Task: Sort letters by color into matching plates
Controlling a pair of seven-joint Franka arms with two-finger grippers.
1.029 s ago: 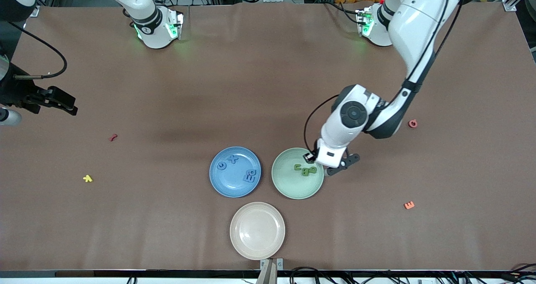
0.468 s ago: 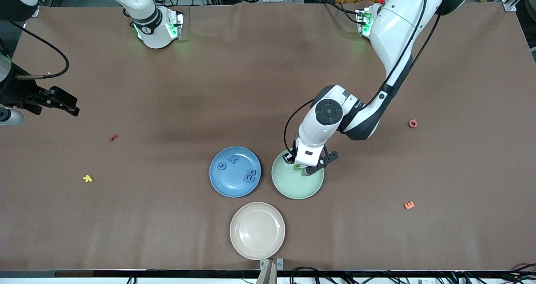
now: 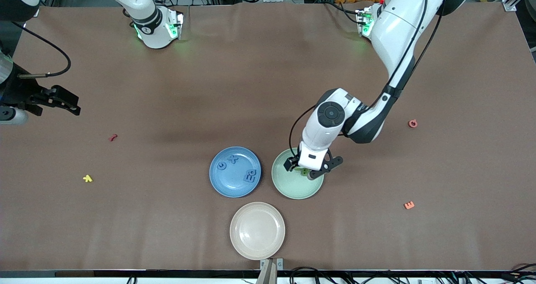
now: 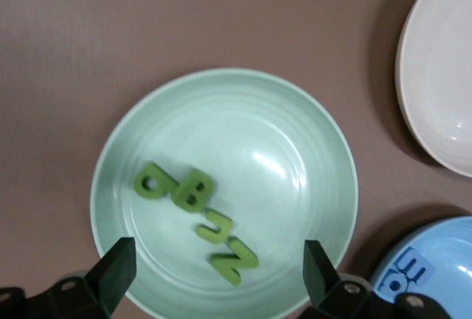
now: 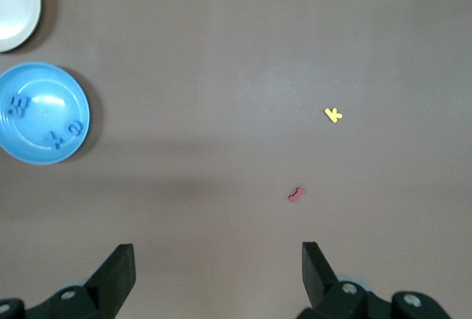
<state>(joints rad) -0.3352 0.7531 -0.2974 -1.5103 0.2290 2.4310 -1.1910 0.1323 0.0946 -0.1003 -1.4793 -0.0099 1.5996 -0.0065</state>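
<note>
The pale green plate [image 3: 293, 189] sits beside the blue plate [image 3: 235, 171], toward the left arm's end. My left gripper [image 3: 309, 167] hovers over the green plate [image 4: 243, 135], open, with nothing between its fingers. Several green letters [image 4: 193, 190] lie loose in that plate, one [image 4: 234, 260] directly under the open jaws. Several blue letters [image 3: 250, 176] rest in the blue plate. My right gripper [image 3: 63, 101] waits open at the right arm's end of the table, above bare tabletop [image 5: 217, 260].
A beige plate [image 3: 257, 230] lies nearer the camera than the two coloured plates. Loose on the table are a red letter [image 3: 112, 137], a yellow letter [image 3: 87, 178], a red round letter [image 3: 413, 123] and an orange E [image 3: 409, 205].
My left gripper moved from the green plate's edge to over its middle and opened, and a green letter it carried now lies in the plate. The right arm stayed almost still.
</note>
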